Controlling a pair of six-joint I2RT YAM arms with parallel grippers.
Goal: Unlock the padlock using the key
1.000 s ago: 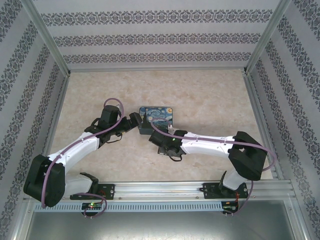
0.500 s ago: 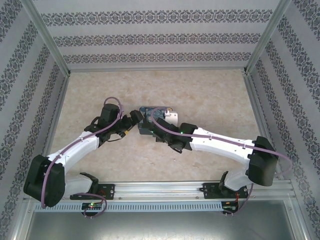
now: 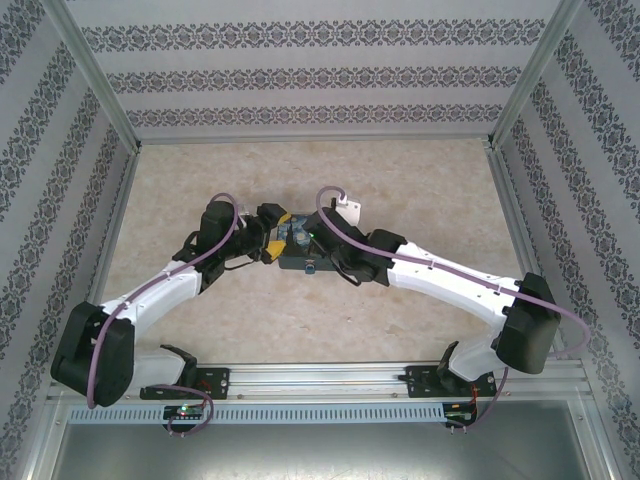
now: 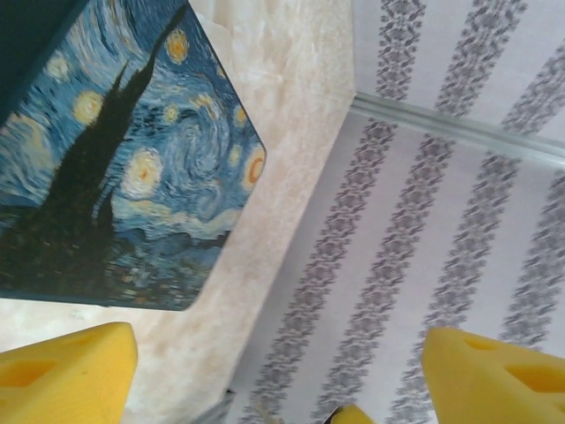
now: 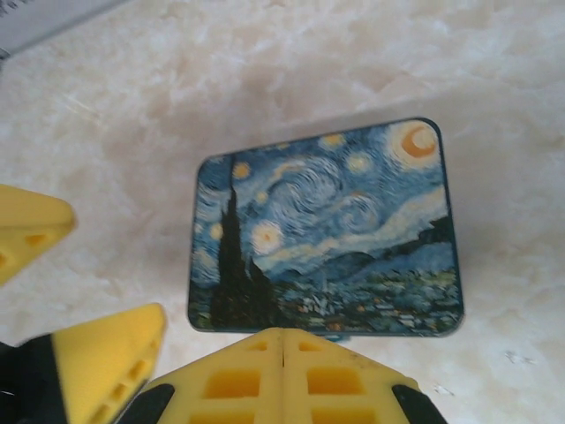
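1. The left gripper [image 4: 281, 353] stands wide apart, its two yellow fingers [image 4: 62, 371] at opposite sides of the left wrist view with nothing between them.
2. In the top view the left gripper [image 3: 272, 238] sits just beside the left end of the box [image 3: 295, 262]. I cannot tell whether it touches.
3. The right gripper [image 5: 282, 353] is pressed closed, finger against finger with no gap. I cannot tell whether anything thin is pinched there.
4. In the top view the right gripper [image 3: 312, 238] hangs over the box. In the right wrist view its tips overlap the box's lower edge, and contact is not clear.
5. The box [image 5: 327, 234], printed in blue and yellow night sky, lies flat on the marbled table [image 5: 353, 62] with its lid up.
6. The padlock [image 3: 310, 268]: I see a tiny pale grey item at the near edge of the box, between the two arms. It is too small for me to confirm its state.
7. The left wrist view shows a large part of the box's lid above the left finger, and the patterned wall [image 4: 424, 221] to the right.
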